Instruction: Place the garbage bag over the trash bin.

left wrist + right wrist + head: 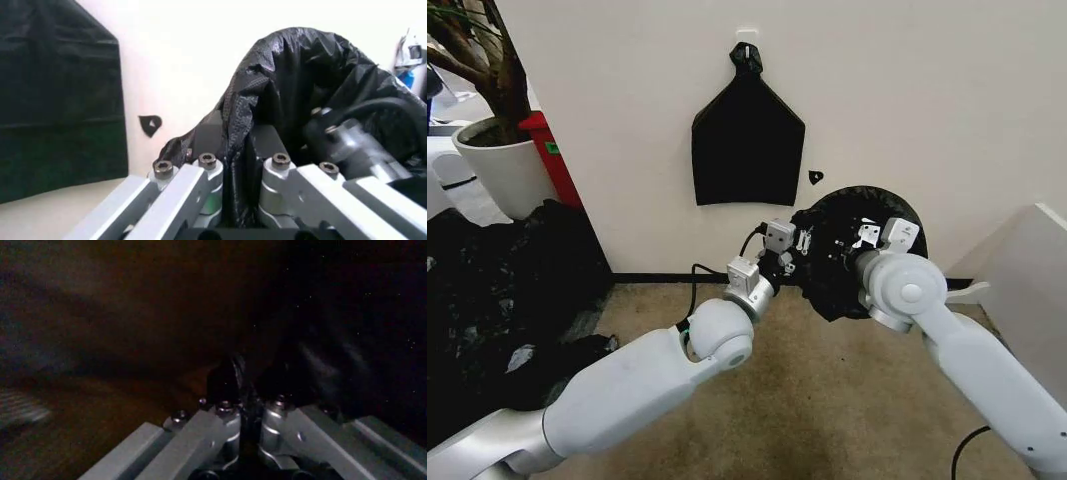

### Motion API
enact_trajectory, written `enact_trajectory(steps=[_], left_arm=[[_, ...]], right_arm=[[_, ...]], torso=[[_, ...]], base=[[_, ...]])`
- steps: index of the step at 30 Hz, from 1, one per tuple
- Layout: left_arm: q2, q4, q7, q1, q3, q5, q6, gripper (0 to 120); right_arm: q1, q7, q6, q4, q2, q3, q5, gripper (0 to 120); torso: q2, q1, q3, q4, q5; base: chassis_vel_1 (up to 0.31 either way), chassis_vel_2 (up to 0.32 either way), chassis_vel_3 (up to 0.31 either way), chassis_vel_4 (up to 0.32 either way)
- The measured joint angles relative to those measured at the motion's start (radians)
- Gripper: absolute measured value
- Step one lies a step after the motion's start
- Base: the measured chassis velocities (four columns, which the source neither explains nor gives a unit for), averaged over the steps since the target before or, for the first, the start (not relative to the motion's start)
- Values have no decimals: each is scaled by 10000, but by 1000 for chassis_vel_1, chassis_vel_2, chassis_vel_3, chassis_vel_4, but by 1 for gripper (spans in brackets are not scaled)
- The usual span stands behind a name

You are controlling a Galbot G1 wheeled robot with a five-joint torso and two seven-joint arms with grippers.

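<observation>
The garbage bag [842, 285] is glossy black plastic, stretched into a round open mouth near the wall, low above the carpet. At the bag's left rim my left gripper [799, 243] is shut on a fold of the plastic, which the left wrist view shows as a fold of the garbage bag [293, 75] arching up from between my left gripper's [237, 135] fingers. My right gripper [867, 238] reaches into the mouth from the right. The right wrist view is dark, with my right gripper [243, 382] shut on black film. The trash bin is hidden.
A flat black bundle [747, 140] hangs from a hook on the white wall. At the left stand a white plant pot [502, 170] and a red object [552, 155], with a heap of black plastic [497, 290] on the floor. A white panel [1027, 260] stands at the right.
</observation>
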Motion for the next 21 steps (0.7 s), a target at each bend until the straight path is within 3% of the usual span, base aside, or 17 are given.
enact_trajectory(steps=[21], left_arm=[[132, -537, 126, 62, 159, -22, -60, 4]], right_arm=[[214, -57, 93, -1232, 563, 39, -91, 0]], torso=[[0, 0, 0, -1, 0]], base=[[0, 0, 0, 0]])
